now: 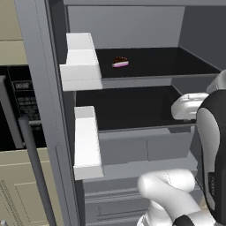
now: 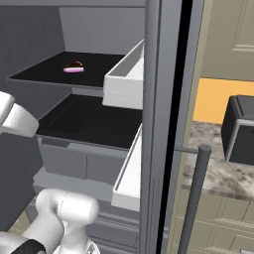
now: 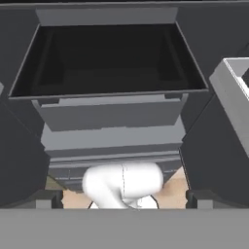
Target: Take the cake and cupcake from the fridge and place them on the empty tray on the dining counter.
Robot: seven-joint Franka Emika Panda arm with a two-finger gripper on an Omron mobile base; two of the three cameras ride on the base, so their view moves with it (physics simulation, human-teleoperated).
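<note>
The fridge (image 1: 37,66) stands open, its black shelves facing me. The cake (image 1: 120,62), a small wedge with a dark top and a pink and white layer, lies on the upper shelf, and it also shows in the right base view as the cake (image 2: 74,68). My gripper (image 3: 123,200) is open, with nothing between its widely spread fingertips (image 3: 48,200). It looks into the bare lower shelf (image 3: 107,58), one level below the cake and short of it. The white hand (image 1: 190,106) hangs in front of that shelf. The cupcake, the tray and the dining counter are out of view.
White door bins (image 1: 81,66) line the left door, and another bin (image 2: 124,79) juts from the right door. Grey drawers (image 3: 112,116) sit under the lower shelf. A long bar handle (image 2: 196,198) stands at right before a stone countertop (image 2: 218,168). A black microwave (image 1: 22,101) is at left.
</note>
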